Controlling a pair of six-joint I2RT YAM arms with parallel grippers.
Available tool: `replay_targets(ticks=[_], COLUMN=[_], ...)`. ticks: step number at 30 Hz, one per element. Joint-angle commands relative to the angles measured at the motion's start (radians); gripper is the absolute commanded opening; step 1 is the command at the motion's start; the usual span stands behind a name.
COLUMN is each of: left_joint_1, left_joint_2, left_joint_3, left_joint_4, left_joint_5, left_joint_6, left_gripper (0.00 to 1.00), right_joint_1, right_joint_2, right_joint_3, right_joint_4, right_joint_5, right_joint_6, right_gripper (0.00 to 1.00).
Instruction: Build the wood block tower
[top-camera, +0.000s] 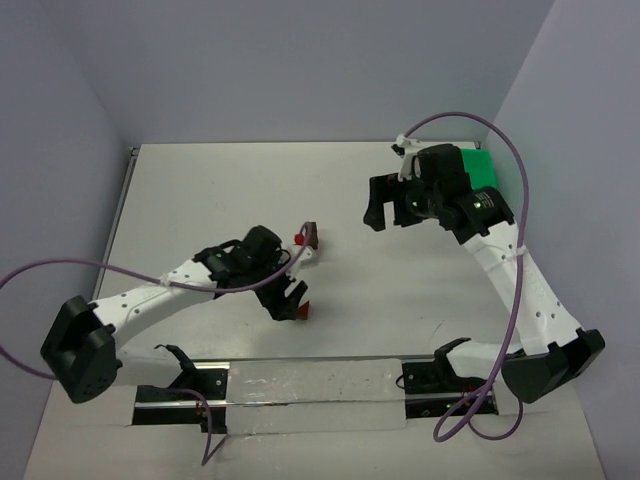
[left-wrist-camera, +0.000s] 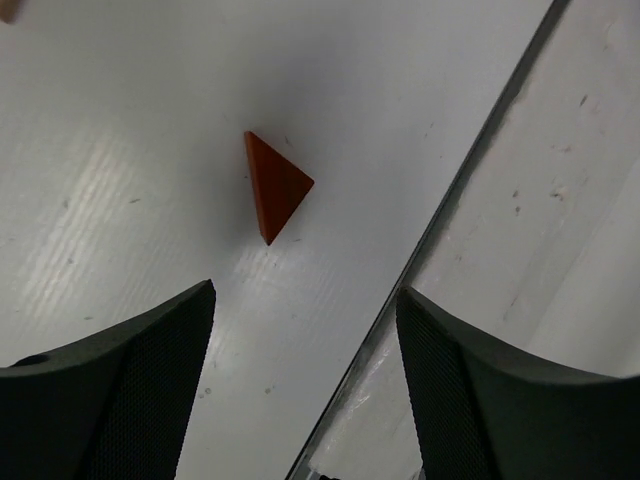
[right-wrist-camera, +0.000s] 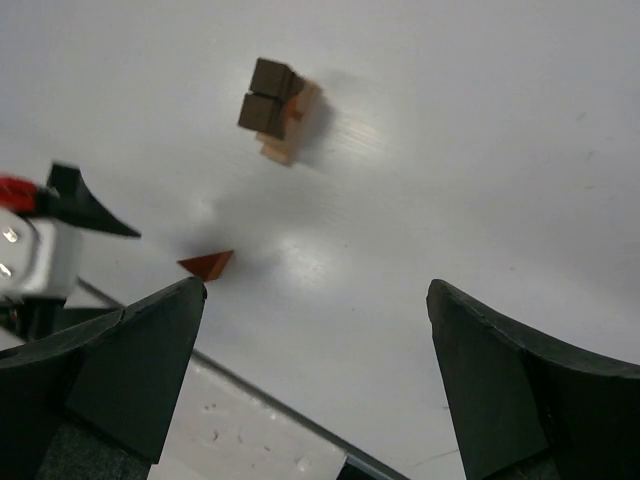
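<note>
Top view: left gripper (top-camera: 292, 303) is low over the table (top-camera: 200, 190) at centre. Its jaws are apart and it holds nothing. The red-brown wedge (top-camera: 304, 307) lies just beside it at 3 o'clock. The tower (top-camera: 311, 235) stands at 1 o'clock from that gripper, near but apart. Right gripper (top-camera: 385, 215) hovers at about 2 o'clock of the tower, jaws wide, empty. Green bin (top-camera: 480, 168) is far out at 2 o'clock, behind the right arm.

Left wrist: the wedge (left-wrist-camera: 275, 187) lies flat on the table at about 12 o'clock, ahead of the fingertips and not between them. The jaws are clear of it on both sides.

Right wrist: the tower (right-wrist-camera: 277, 112) is at 11 o'clock, dark brown blocks over tan ones, standing free with nothing touching it. The wedge (right-wrist-camera: 207, 263) is at 9 o'clock near the left arm's hardware. Right jaws spread wide, nothing between them.

My read: the step in hand is picking the wedge, likely the cap piece. Next move: bring the left gripper forward and down until the wedge sits between the pads, then grip across two flat faces, since the sloped sides could squirt out. After that, lift and carry toward 1 o'clock and set it down without nudging the narrow stack. The right arm should stay clear.
</note>
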Motion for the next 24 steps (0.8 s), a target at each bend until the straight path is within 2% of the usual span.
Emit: replay_targets(ticks=[1, 6, 24], left_joint_1=[-0.118, -0.167, -0.213], left_joint_2=[0.113, 0.256, 0.468], left_joint_3=[0.083, 0.157, 0.254], left_joint_4=[0.03, 0.01, -0.039], left_joint_5=[-0.138, -0.179, -0.218], left_joint_6=[-0.036, -0.093, -0.13], left_gripper=[0.78, 0.72, 0.66], right_joint_1=[-0.054, -0.107, -0.164], right_joint_2=[-0.068, -0.069, -0.017], right_joint_3=[-0.027, -0.044, -0.02], right_joint_4=[0.033, 0.046, 0.038], right_joint_5=[0.037, 0.062, 0.028], right_joint_6=[-0.001, 0.024, 0.047], right_gripper=[1.0, 1.0, 1.0])
